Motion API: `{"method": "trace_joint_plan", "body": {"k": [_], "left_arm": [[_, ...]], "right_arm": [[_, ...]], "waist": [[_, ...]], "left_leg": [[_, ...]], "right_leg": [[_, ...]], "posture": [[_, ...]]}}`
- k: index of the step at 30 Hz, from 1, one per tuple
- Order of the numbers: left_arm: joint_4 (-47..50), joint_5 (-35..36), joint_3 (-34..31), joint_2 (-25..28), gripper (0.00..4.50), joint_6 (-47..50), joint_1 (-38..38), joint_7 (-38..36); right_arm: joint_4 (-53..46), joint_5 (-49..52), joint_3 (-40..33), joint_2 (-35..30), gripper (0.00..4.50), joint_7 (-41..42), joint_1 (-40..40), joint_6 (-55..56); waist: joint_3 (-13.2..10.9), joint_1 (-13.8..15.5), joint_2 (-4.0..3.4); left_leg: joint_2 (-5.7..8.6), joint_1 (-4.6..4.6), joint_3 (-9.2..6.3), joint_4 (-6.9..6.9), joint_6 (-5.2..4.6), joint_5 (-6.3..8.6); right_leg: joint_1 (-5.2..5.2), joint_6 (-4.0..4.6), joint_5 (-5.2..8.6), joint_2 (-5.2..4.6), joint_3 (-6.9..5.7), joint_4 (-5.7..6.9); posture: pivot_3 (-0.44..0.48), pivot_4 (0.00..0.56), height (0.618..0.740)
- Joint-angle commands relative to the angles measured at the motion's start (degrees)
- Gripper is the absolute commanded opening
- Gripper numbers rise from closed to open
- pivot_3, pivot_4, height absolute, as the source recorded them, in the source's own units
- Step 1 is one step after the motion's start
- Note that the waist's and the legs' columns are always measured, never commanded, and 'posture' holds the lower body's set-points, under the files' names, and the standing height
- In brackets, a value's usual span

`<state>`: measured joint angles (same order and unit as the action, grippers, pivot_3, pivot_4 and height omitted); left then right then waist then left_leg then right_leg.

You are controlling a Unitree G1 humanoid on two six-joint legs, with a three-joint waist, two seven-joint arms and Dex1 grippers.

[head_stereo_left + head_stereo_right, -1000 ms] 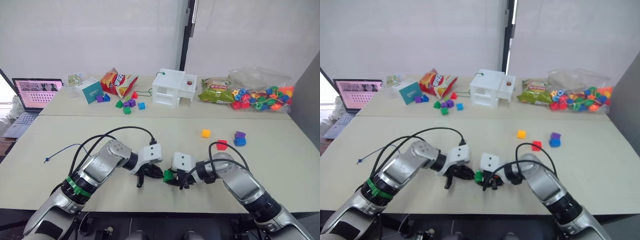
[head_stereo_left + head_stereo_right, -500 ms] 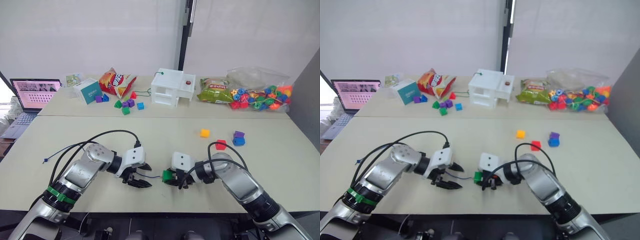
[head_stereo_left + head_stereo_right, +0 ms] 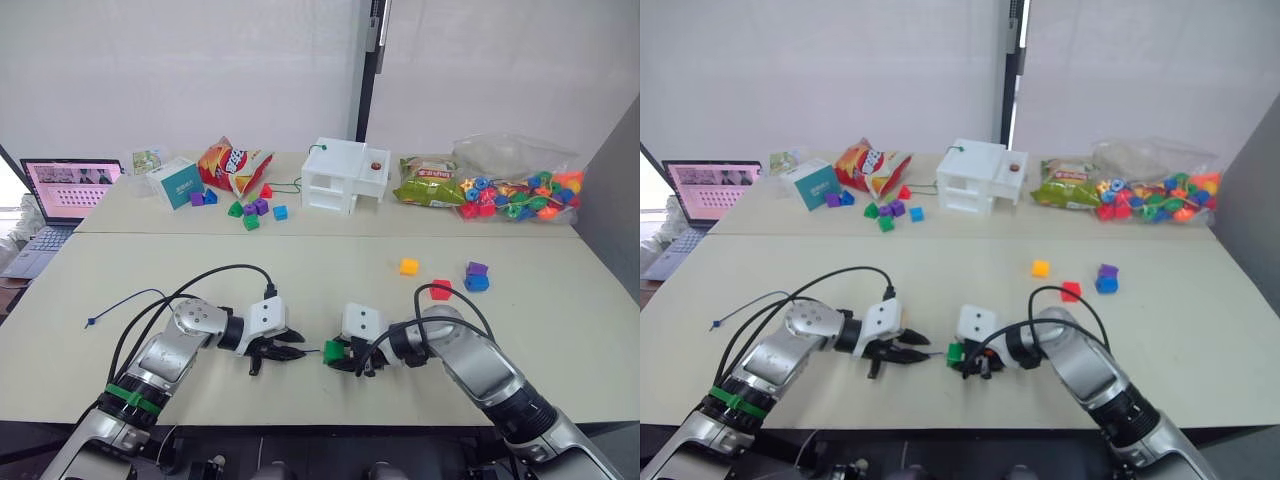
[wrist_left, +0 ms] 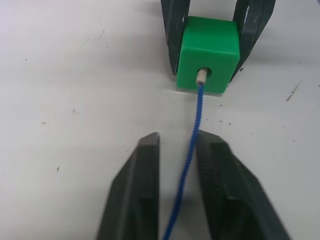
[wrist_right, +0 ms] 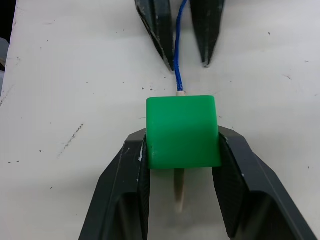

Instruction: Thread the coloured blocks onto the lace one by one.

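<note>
Fingers of the right gripper (image 3: pixel 349 357) stay clamped on the green block (image 3: pixel 334 351) at the near middle of the table (image 3: pixel 300 262), while the left gripper (image 3: pixel 285 349) is about where it stood half a second ago, its fingers now parted and pointing at the block from just beside it, the lace (image 3: pixel 312 350) bridging the short gap. From the head camera, the lace's far end trails off to a knot (image 3: pixel 91 322) near the table's left edge; the yellow block (image 3: pixel 410 266), red block (image 3: pixel 442 290), and purple block (image 3: pixel 479 269) sitting just behind the blue block (image 3: pixel 478 283) lie well apart to the right. At the back stand a laptop (image 3: pixel 70 190), a snack bag (image 3: pixel 235 163), a white box (image 3: pixel 346 174) and a clear bag of beads (image 3: pixel 518 190). Seen from the left wrist, the open fingers (image 4: pixel 141 195) straddle the dark-blue lace (image 4: pixel 190 145), which touches the inner face of one finger; its pale tip (image 4: pixel 201 76) sits in the hole of the green block (image 4: pixel 207 52), held between the other gripper's fingers. Seen from the right wrist, the fingers (image 5: pixel 127 185) grip the green block (image 5: pixel 182 131) on both sides, the lace (image 5: pixel 178 50) enters its far face, and the pale tip (image 5: pixel 179 190) pokes out on the near side.
</note>
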<state>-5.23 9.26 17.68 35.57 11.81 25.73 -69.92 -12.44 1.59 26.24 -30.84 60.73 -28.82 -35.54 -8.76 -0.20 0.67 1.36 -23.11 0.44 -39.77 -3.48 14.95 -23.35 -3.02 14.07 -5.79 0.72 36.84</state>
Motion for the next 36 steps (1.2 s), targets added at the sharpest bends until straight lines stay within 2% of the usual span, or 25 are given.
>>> {"method": "trace_joint_plan", "body": {"k": [1, 14, 20, 23, 25, 31, 32, 34, 36], "left_arm": [[2.71, 2.01, 0.19, -0.86, 0.0, 1.16, -0.97, -1.72], [3.05, -1.0, 1.67, -5.79, 0.0, 2.8, 3.03, 1.75], [5.2, -0.7, 2.33, -5.06, 0.0, 6.42, 2.27, 0.42], [6.2, 1.59, 1.53, -3.92, 0.85, 10.75, 2.5, -1.73], [7.14, 4.0, 0.56, -3.43, 1.47, 13.62, 3.1, -3.4], [8.82, 4.66, 0.24, -1.11, 3.5, 14.11, 4.34, -5.22], [8.95, 4.48, 0.43, -0.86, 3.79, 13.61, 4.48, -5.28], [8.92, 3.57, 0.94, -0.83, 4.48, 12.55, 4.91, -4.55], [8.29, 1.5, 1.92, -0.83, 4.48, 10.33, 5.42, -3.64]], "right_arm": [[-0.77, 0.25, -0.05, -0.28, 1.19, -0.77, 0.13, -0.53], [-0.38, -0.26, 0.33, 0.17, 1.19, -1.55, 0.2, -0.57], [-0.75, -0.5, 0.29, 0.32, 1.19, -2.29, 0.44, -1.33], [-2.51, 0.57, -1.26, 0.74, 1.19, -3.45, 1.23, -2.75], [-3.5, 1.16, -2.49, 0.97, 2.24, -4.33, 1.58, -3.44], [-7.91, 3.68, -4.93, -0.37, 4.32, -5.05, 1.63, -6.73], [-8.6, 3.85, -5.36, -0.75, 4.5, -5.23, 1.72, -7.1], [-10.46, 4.56, -6.57, -1.71, 4.5, -5.43, 2.19, -8.24], [-13.01, 5.69, -8.2, -3.51, 4.5, -5.35, 3.61, -9.21]], "waist": [[0.0, -0.01, 0.0], [0.0, 0.14, 0.0], [0.0, 0.32, 0.0], [0.0, 0.23, 0.0], [0.0, 0.13, 0.0], [-0.01, 0.21, 0.01], [-0.01, 0.21, 0.01], [-0.01, 0.27, 0.01], [-0.01, 0.53, 0.01]], "left_leg": [[0.0, 0.0, 0.0, 0.0, 0.0, 0.0], [0.02, -0.02, -0.02, 0.0, 0.0, 0.0], [0.03, 0.06, -0.05, -0.02, 0.0, 0.0], [0.03, 0.06, -0.05, -0.01, 0.0, 0.0], [0.03, 0.02, -0.05, -0.01, 0.0, 0.0], [0.04, -0.23, -0.05, 0.0, 0.0, 0.0], [0.04, -0.23, -0.05, 0.01, 0.0, 0.0], [0.05, -0.25, -0.05, 0.02, 0.0, 0.0], [0.05, -0.29, -0.05, 0.01, 0.0, 0.0]], "right_leg": [[0.0, 0.0, 0.0, 0.0, 0.0, -0.01], [0.01, 0.0, 0.0, -0.01, -0.02, -0.02], [0.12, 0.0, 0.0, -0.03, -0.05, -0.03], [0.11, 0.0, 0.0, -0.03, -0.04, -0.02], [0.06, 0.0, 0.0, -0.02, -0.04, -0.01], [-0.21, 0.0, 0.0, -0.03, -0.03, 0.01], [-0.21, 0.0, 0.0, -0.03, -0.03, 0.01], [-0.21, 0.0, 0.0, -0.04, -0.03, -0.02], [-0.23, 0.0, 0.0, -0.05, -0.04, -0.04]], "posture": [[0.0, 0.15, 0.74], [0.0, 0.15, 0.74], [0.0, 0.15, 0.74], [0.0, 0.15, 0.74], [0.0, 0.15, 0.74], [0.0, 0.15, 0.74], [0.0, 0.15, 0.74], [0.0, 0.15, 0.74], [0.0, 0.15, 0.74]]}}
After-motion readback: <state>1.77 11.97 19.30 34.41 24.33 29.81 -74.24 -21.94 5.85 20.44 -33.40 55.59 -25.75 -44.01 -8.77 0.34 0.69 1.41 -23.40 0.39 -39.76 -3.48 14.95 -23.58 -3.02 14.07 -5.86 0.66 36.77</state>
